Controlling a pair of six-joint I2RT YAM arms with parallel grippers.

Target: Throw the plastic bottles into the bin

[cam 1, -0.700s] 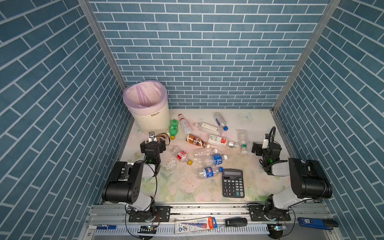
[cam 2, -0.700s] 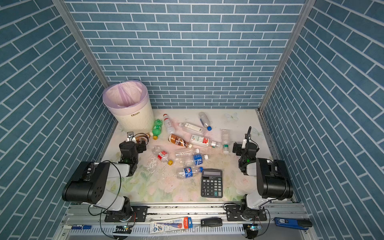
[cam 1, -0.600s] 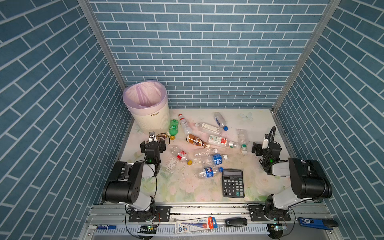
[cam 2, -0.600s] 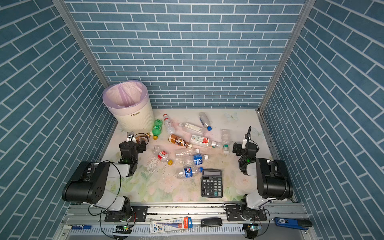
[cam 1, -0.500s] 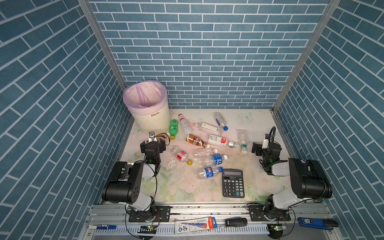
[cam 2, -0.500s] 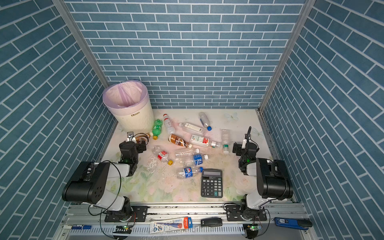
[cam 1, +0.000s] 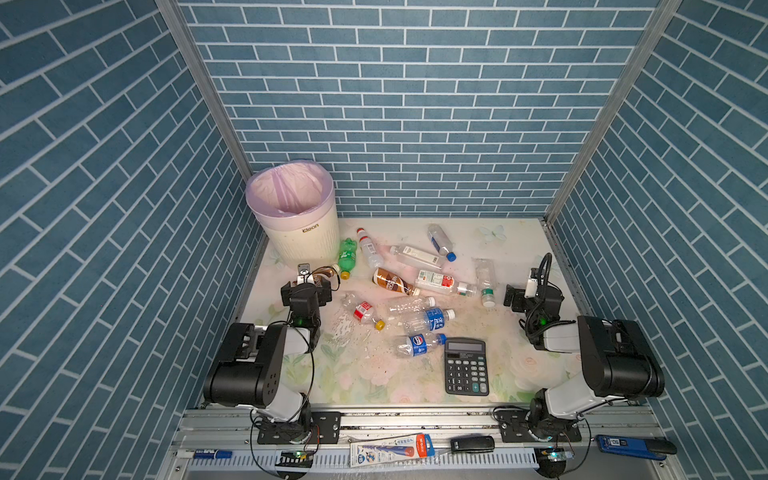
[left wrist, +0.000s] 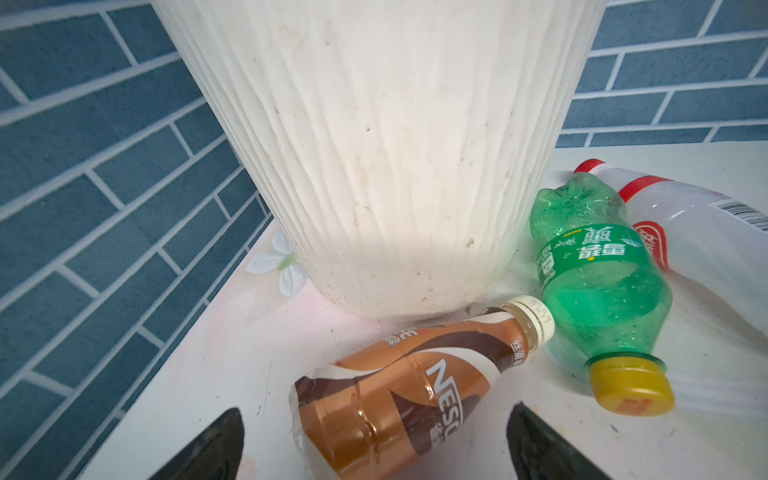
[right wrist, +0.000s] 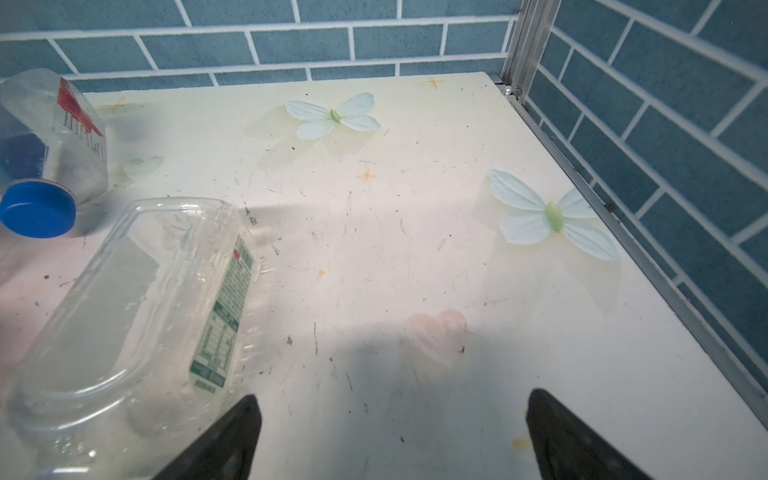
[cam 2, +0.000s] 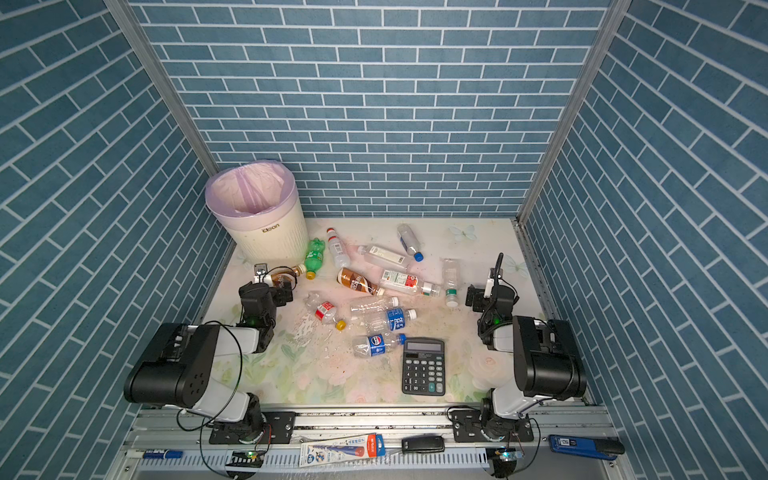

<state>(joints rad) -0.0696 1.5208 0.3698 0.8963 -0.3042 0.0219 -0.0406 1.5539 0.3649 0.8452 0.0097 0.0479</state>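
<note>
Nothing has moved; bottles (cam 1: 428, 320) lie mid-frame, bin (cam 1: 307, 245) at upper left looks empty. Left gripper (left wrist: 374, 449) fingers spread by brown bottle (left wrist: 399, 390); right gripper (right wrist: 390, 436) spread, empty.

Bin (left wrist: 395, 166): cream plastic, ribbed, matt, speckled with grime
Liner (cam 1: 286, 195): thin pink-lilac plastic film, wrinkled
Green bottle (left wrist: 598, 270): translucent glossy plastic
Brown coffee bottle (left wrist: 415, 395): glossy printed sleeve, dented
Clear bottle (right wrist: 137, 307): see-through plastic, crumpled, thin printed label
Counter (right wrist: 415, 249): smooth floral-printed sheet, faint sheen, scratched, dirt specks
Calculator (cam 1: 465, 365): matt black plastic
Front rail (cam 1: 415, 419): bare brushed metal
Walls (cam 1: 415, 104): matt brick-pattern covering
Arm housings (cam 1: 241, 374): smooth black plastic
</note>
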